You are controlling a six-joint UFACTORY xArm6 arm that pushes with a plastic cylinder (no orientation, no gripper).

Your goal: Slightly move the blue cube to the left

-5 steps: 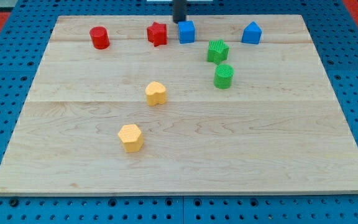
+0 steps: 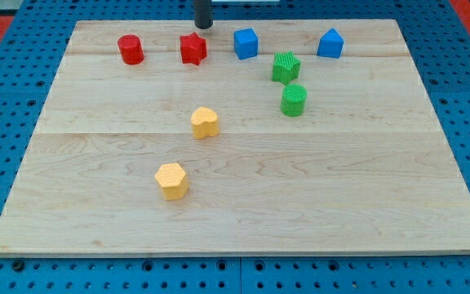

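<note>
The blue cube [image 2: 246, 42] sits near the top edge of the wooden board [image 2: 235, 196], a little right of centre. My tip [image 2: 203, 24] is at the view's top, up and to the left of the blue cube, just above and right of the red star block [image 2: 192, 49]. The tip is apart from the cube. A gap separates the red star from the cube.
A red cylinder [image 2: 130, 50] stands at top left. A blue house-shaped block [image 2: 330, 42] is at top right. A green star block [image 2: 285, 66] and green cylinder [image 2: 294, 100] lie below the cube. Two yellow blocks [image 2: 205, 122] [image 2: 171, 180] sit mid-board.
My tip has moved left, from just above the blue cube to above the red star. The red star has shifted left, away from the cube. The blue cube has turned a little.
</note>
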